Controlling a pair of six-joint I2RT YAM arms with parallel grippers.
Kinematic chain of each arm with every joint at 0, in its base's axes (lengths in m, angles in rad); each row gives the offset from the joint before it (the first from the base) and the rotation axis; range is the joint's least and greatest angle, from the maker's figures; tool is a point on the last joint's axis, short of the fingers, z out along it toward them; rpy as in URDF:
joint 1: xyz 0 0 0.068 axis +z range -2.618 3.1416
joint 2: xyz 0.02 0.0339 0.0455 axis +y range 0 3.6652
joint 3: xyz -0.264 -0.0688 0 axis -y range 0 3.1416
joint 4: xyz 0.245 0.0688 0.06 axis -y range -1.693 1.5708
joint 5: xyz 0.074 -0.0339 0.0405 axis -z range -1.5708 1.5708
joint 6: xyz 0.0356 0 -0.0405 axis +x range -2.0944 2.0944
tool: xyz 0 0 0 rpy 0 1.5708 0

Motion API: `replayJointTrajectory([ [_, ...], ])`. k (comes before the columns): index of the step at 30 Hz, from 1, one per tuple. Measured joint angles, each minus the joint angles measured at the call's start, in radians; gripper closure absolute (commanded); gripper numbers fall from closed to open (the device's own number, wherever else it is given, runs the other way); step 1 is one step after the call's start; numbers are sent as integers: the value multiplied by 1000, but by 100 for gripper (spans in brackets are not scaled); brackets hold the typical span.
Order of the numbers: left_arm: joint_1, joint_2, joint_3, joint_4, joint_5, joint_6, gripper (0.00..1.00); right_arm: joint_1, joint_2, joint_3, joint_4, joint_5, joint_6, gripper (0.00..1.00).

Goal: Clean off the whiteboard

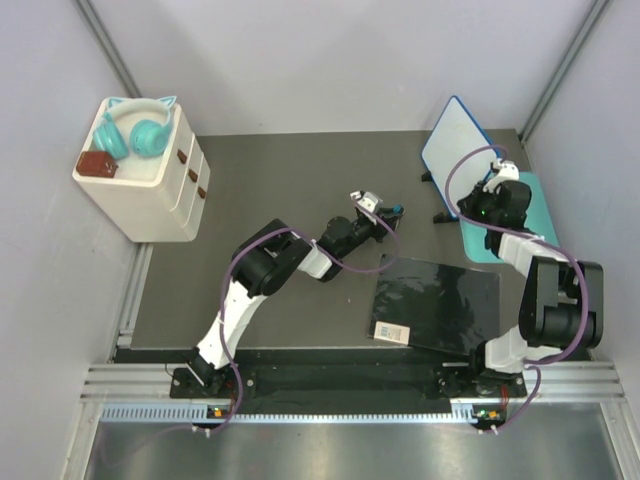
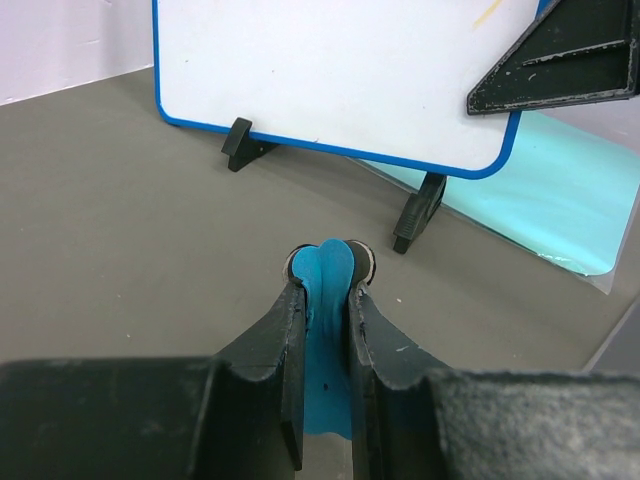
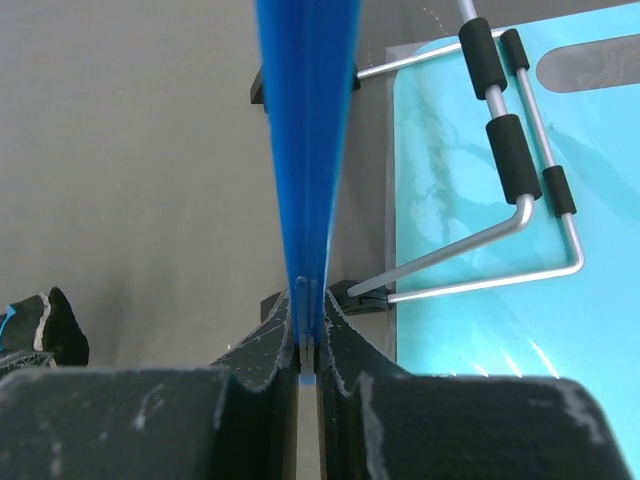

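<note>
The whiteboard (image 1: 452,143) stands tilted on black feet (image 2: 420,212) at the back right, white with a thin blue rim. A short yellow stroke (image 2: 488,12) shows near its right edge. My right gripper (image 1: 497,172) is shut on the board's blue rim (image 3: 305,130), which is seen edge-on in the right wrist view, fingertips (image 3: 308,300) pinching it. My left gripper (image 1: 395,212) is shut on a small blue wiper (image 2: 325,295) and hovers over the grey table, short of the board's face (image 2: 340,70) and apart from it.
A teal mat (image 1: 538,205) lies behind the board under its wire stand (image 3: 520,215). A glossy black sheet (image 1: 437,300) lies at the front right. A white drawer box (image 1: 150,190) with teal headphones (image 1: 135,130) stands at the back left.
</note>
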Motion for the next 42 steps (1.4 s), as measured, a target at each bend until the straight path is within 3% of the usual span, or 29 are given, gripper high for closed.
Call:
replayJointTrajectory([
  [28, 0, -51, -49, 0, 4, -14, 100, 1, -85, 28, -188, 67, 92, 100],
  [42, 0, -97, -74, 0, 5, -21, 100, -6, 12, 83, -188, 123, 202, 100],
])
